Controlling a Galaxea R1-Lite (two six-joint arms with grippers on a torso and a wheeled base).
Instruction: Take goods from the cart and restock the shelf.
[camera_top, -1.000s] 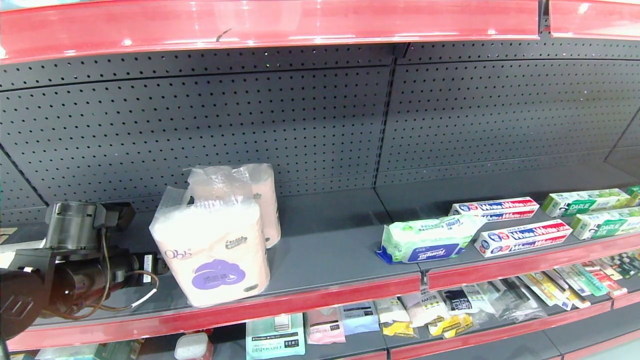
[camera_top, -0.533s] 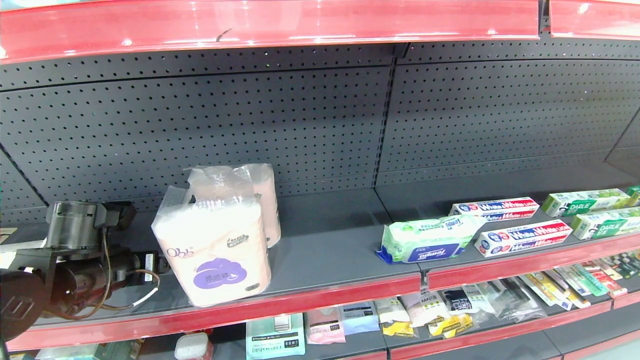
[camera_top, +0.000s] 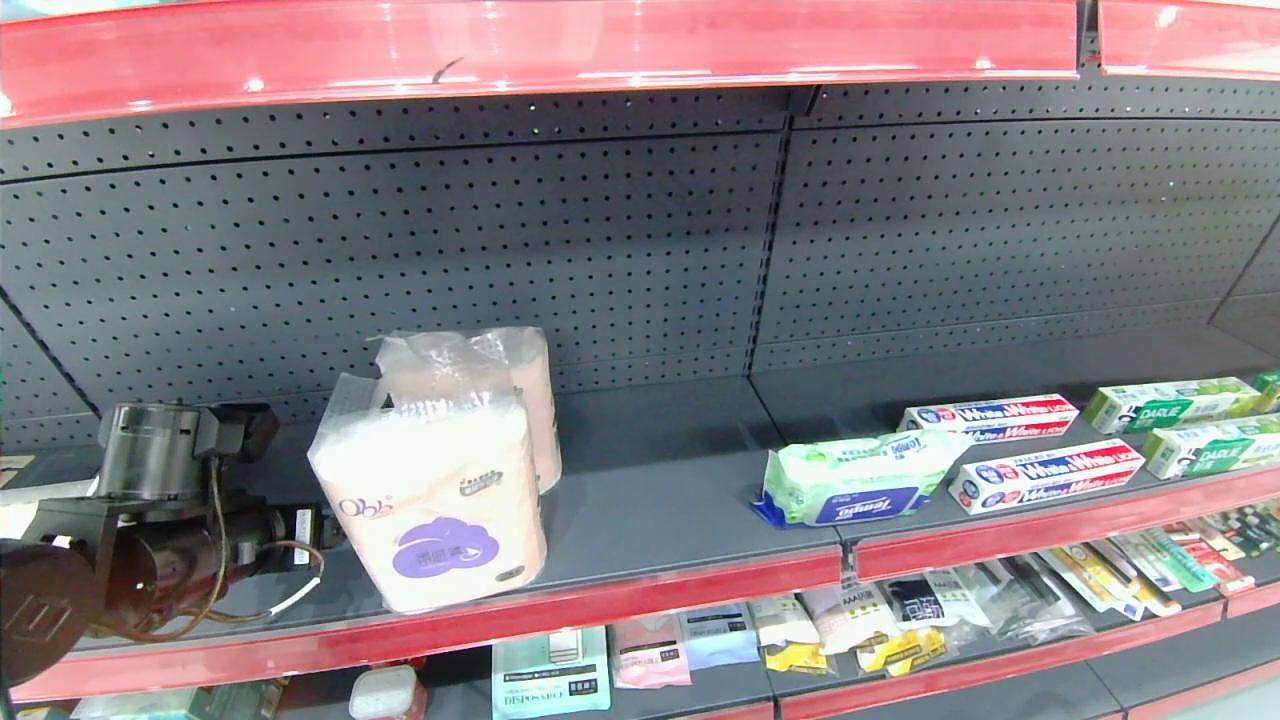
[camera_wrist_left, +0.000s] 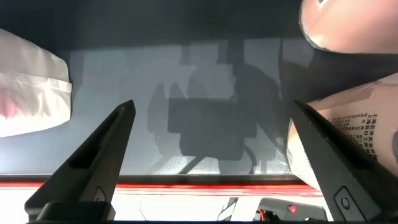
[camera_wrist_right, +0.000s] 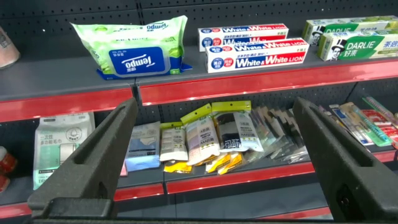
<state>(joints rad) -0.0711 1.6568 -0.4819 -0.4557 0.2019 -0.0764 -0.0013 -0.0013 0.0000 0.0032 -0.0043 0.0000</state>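
**Pushing a placed pack to the right with the left fingers**

The pack (camera_top: 430, 480) of toilet rolls stood upright on the shelf (camera_top: 660, 490), left of centre in the head view, with its base just behind the red lip (camera_top: 620, 600). More wrapped rolls (camera_top: 525, 400) stood touching it from behind; whether they were a separate pack could not be told. The left arm (camera_top: 170, 540) lay over the shelf at the lower left of that frame, its wrist just beside the pack's side.

The left gripper (camera_wrist_left: 212, 104) had its fingers (camera_wrist_left: 93, 162) spread wide, with only bare shelf between them. One finger was hard up against the pack's wrap. The right gripper (camera_wrist_right: 216, 99) was likewise spread and held nothing. It faced the wipes (camera_wrist_right: 134, 46) and toothpaste boxes (camera_wrist_right: 255, 53), which sat further right in the head view.

The pack looked placed, and the step in hand was probably the left arm pushing it slowly to the right, to square it up. Getting the arm clear afterwards called for:

- spread fingers, and a small shift sideways away from the wrap first;
- then a straight pull back over the lip;
- enough lift that the wrist and its loose cable (camera_top: 290, 590) passed above the red edge.

The pack seemed tall, soft and light, and it sat close to the front. A finger dragging on the slack film could therefore tilt it or pull it off the shelf. For squaring it up, a slow push low on its side would suit better than one near the top.
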